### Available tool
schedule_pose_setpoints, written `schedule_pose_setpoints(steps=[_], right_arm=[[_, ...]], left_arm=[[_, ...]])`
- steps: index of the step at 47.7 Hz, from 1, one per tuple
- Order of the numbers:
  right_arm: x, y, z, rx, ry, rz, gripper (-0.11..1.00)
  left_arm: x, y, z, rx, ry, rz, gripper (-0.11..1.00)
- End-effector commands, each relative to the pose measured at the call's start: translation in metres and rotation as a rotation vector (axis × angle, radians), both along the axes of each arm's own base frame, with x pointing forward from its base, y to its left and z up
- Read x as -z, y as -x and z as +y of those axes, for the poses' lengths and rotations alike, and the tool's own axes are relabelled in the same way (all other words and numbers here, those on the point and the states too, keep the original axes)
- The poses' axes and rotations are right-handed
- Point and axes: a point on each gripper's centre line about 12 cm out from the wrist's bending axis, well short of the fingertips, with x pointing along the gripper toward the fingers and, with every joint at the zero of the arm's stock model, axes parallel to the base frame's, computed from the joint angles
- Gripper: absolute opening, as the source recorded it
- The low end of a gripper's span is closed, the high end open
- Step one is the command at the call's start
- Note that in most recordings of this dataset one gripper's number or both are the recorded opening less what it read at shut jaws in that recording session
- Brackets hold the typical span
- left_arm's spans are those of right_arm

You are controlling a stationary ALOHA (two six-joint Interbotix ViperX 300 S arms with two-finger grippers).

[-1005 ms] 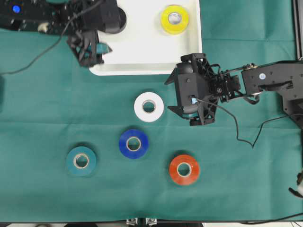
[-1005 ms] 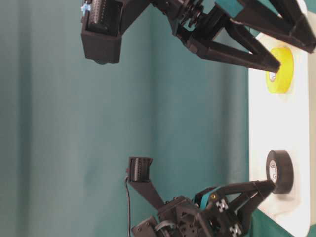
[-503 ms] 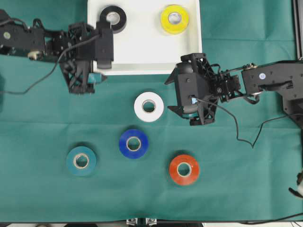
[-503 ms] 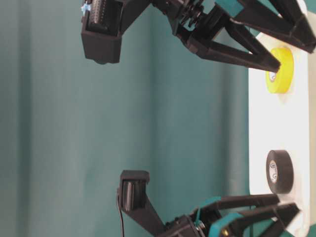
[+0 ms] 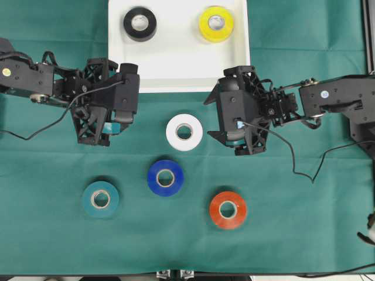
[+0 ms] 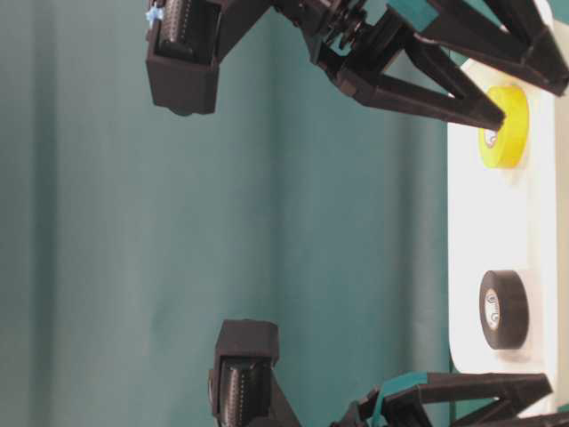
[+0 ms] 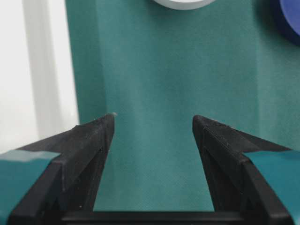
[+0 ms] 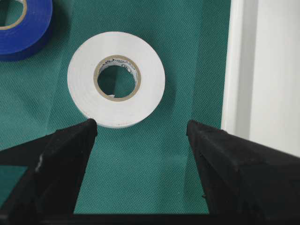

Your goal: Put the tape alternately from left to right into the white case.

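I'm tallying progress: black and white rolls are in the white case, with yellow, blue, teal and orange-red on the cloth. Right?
Not quite. The overhead view shows the yellow roll beside the black roll in the white case; the white roll lies on the cloth with the others.

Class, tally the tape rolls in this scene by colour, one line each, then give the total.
black roll: 1
yellow roll: 1
white roll: 1
blue roll: 1
teal roll: 1
orange-red roll: 1
Total: 6
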Motion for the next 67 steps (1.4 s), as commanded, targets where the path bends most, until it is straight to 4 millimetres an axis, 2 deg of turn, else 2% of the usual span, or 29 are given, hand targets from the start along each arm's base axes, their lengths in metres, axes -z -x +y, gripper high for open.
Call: schedule_pose_setpoints(steps=[1,30,35,48,67], right_arm=[[-0.01,-0.002,0.002,-0.007,-0.002,-0.033,0.85],[-0.01,-0.003,0.002,-0.007,-0.004,-0.039,0.85],[-0.011,-0.006,0.007,-0.025,-0.009,-0.056,0.85],[-0.013,-0.021,0.027,-0.08,-0.022,-0.092,0.85],[-0.002,-0.051,0.048,-0.116,-0.028,-0.075,0.85]], left_arm=[[-0.01,-0.002,-0.002,-0.002,0.006,-0.035,0.97],[-0.008,-0.002,-0.002,-0.007,0.01,-0.029,0.97],[-0.008,-0.001,-0.002,-0.006,0.008,-0.027,0.97],[-0.008,-0.001,-0.002,-0.006,0.008,-0.027,0.97],[-0.007,-0.001,-0.002,-0.007,0.01,-0.024,0.97]])
